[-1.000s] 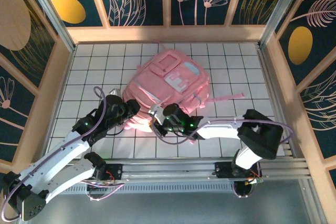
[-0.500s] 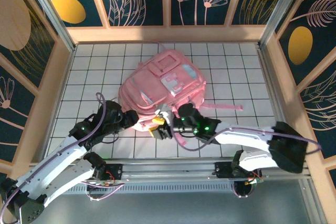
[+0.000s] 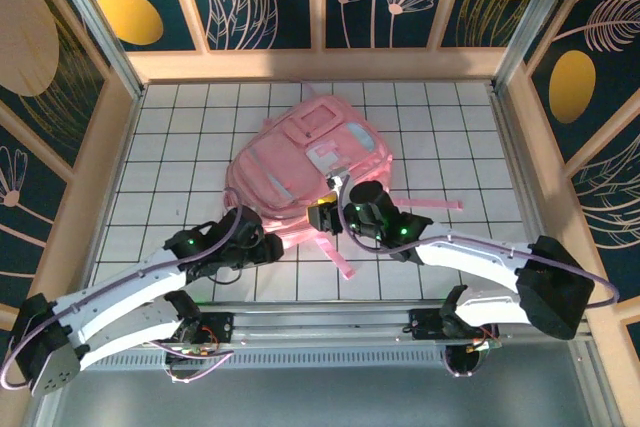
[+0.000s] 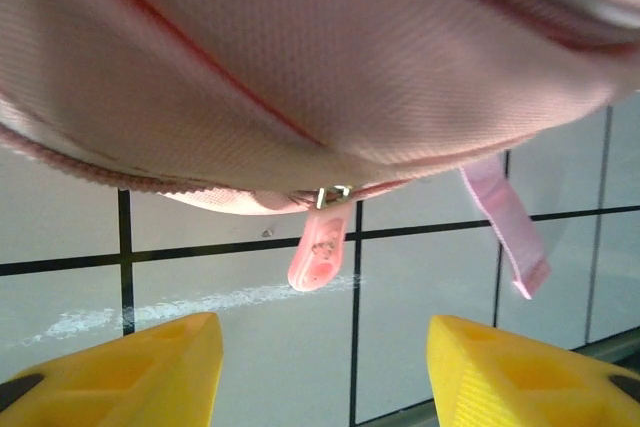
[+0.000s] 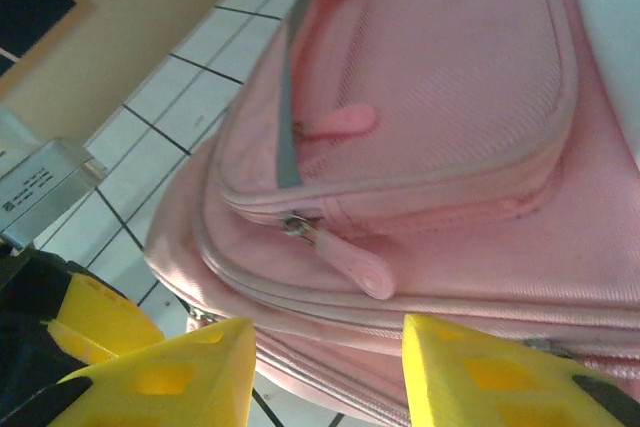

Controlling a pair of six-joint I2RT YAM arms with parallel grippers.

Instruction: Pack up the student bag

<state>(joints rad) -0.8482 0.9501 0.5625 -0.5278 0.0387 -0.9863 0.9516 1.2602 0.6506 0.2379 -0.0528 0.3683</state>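
Observation:
The student bag (image 3: pixel 300 159), a large pink backpack with pale patches, lies on the white tiled table. My left gripper (image 3: pixel 266 245) is at its near edge, open and empty. In the left wrist view the bag (image 4: pixel 330 67) bulges overhead, and a pink zip pull (image 4: pixel 318 247) hangs just ahead of the open left gripper (image 4: pixel 320 377). My right gripper (image 3: pixel 323 215) hovers over the bag's near front side. In the right wrist view the right gripper (image 5: pixel 325 372) is open and empty, just short of a zip pull (image 5: pixel 350 257) on a front pocket (image 5: pixel 430 97).
A pink strap (image 3: pixel 425 204) trails right from the bag and another strap (image 3: pixel 337 259) runs toward the near edge. Wooden walls (image 3: pixel 100 157) fence the table on three sides. The metal rail (image 3: pixel 330 325) with the arm bases lies along the near edge.
My right gripper has opened and moved from the bag's near edge up onto its front. My left gripper has slid right and nearer along the bag's edge. The bag has shifted slightly.

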